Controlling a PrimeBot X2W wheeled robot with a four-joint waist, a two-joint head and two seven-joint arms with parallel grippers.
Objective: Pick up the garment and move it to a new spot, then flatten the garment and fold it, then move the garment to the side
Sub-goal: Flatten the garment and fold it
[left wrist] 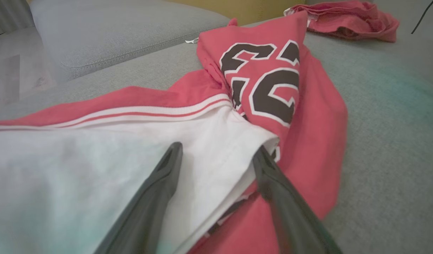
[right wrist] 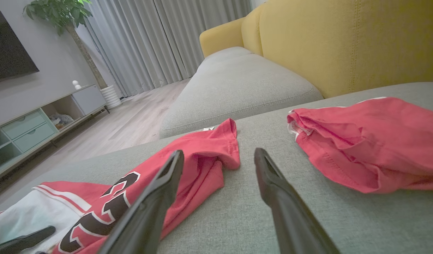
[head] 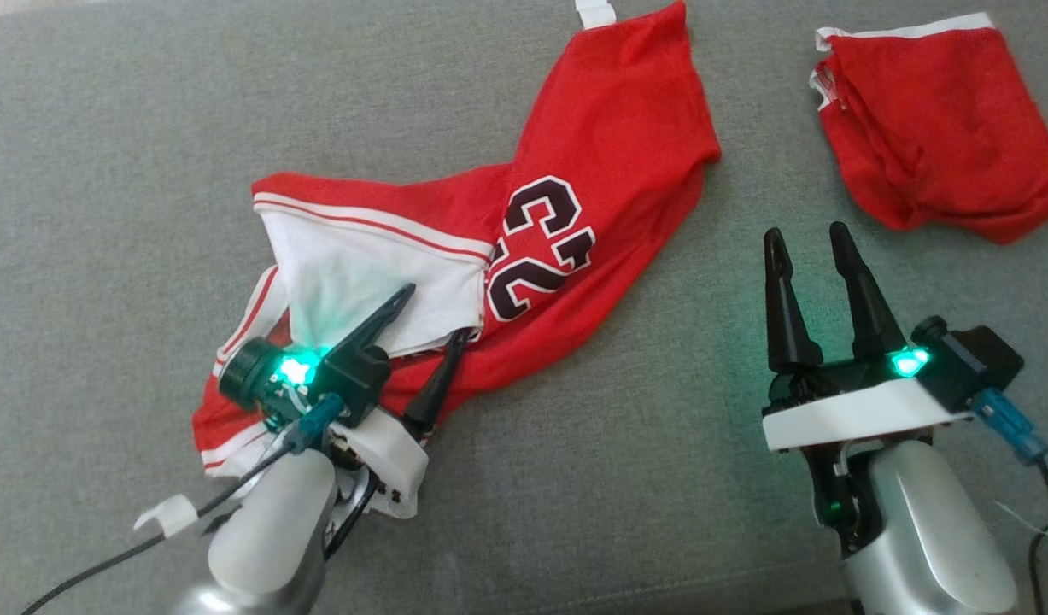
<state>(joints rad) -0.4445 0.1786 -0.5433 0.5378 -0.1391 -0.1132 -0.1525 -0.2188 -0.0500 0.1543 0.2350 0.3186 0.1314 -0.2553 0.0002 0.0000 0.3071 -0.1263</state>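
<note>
We're on the grey sofa seat [head: 148, 128], and the red jersey [head: 609, 154] lies crumpled across its middle, with our left gripper [head: 436, 313] over its white inside, jaws wide and gripping nothing. Our right gripper [head: 805, 232] hovers over bare cushion, jaws wide too, near a second red garment [head: 933, 128]. Behind stand a yellow backrest [right wrist: 343, 42], grey curtains [right wrist: 149, 42] and a wooden floor [right wrist: 124, 123].

I can read one marking: a big two-digit number [head: 541, 248] on the red jersey [head: 626, 128] lying before me, printed in black with a white outline. It sits creased and turned away from me and looks like 23, though a fold hides part of the digits. The small white tag [head: 594, 10] at the jersey's far edge is too small to read.
</note>
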